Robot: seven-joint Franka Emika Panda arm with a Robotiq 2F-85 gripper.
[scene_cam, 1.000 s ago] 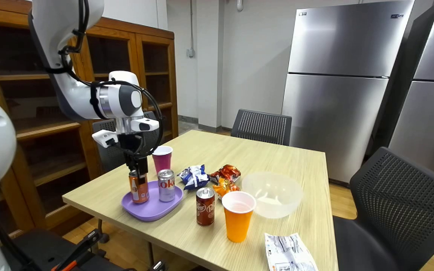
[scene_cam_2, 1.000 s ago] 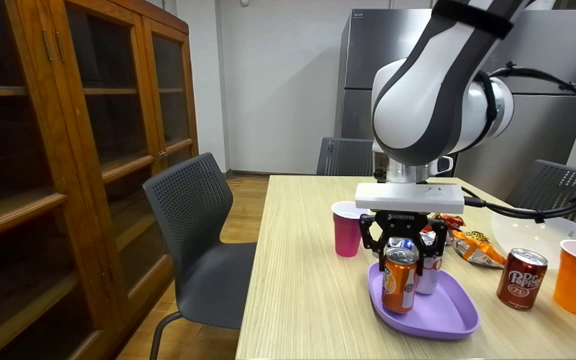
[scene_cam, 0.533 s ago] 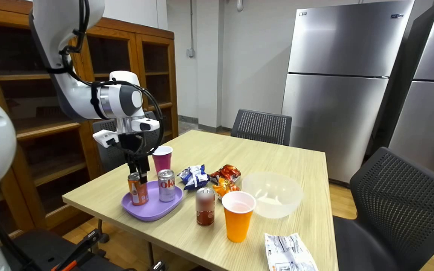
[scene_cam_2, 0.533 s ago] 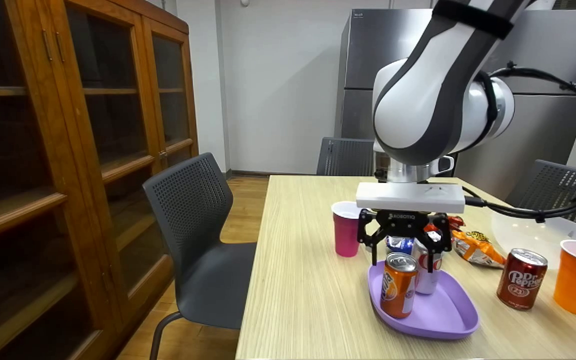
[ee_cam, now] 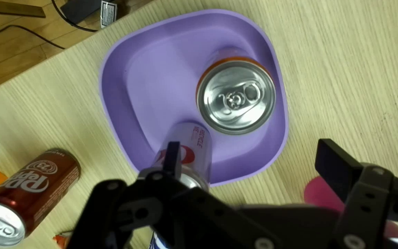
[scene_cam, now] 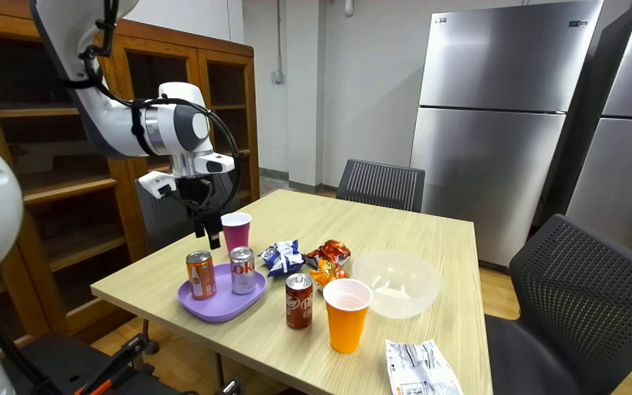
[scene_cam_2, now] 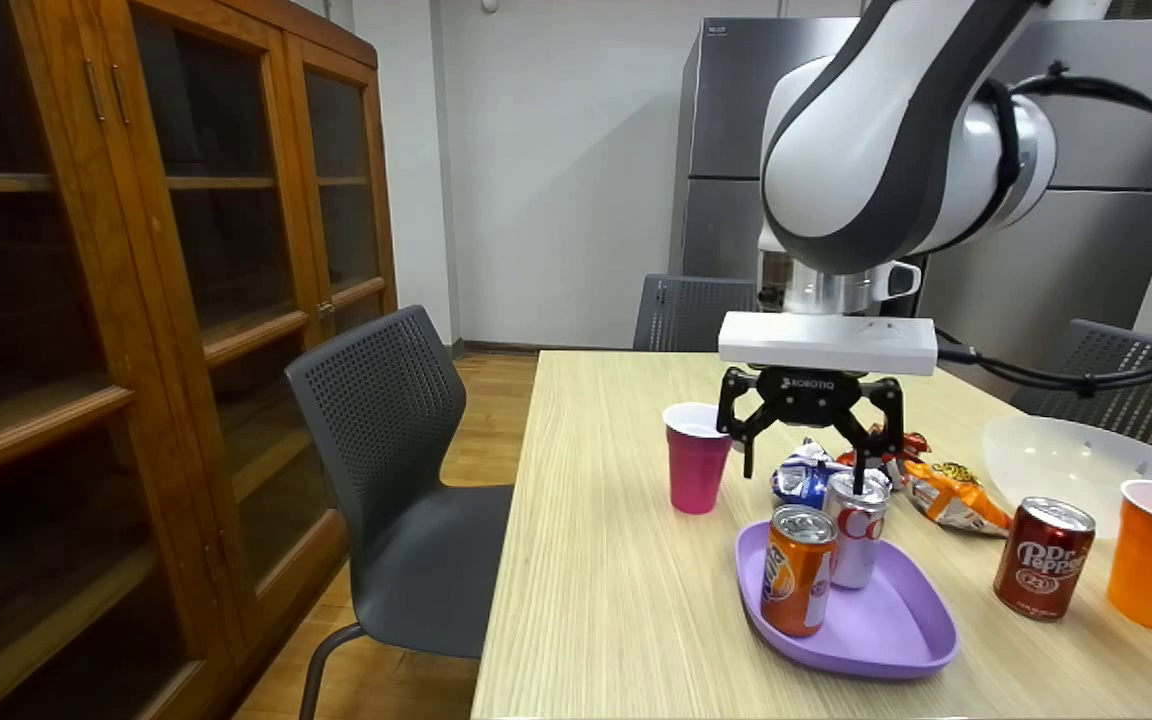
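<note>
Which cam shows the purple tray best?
Wrist view: it looks down on the purple tray, showing nearly its whole rim. Both exterior views show it at a slant, with the orange can and silver Coke can hiding part of it.

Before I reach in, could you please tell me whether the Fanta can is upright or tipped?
Upright: the Fanta can stands in the tray, its lid facing up.

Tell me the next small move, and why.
Probably raise the gripper a little for clearance: it is open and empty, the orange can stands on the purple tray, and in the wrist view one finger overlaps the silver Coke can.
</note>
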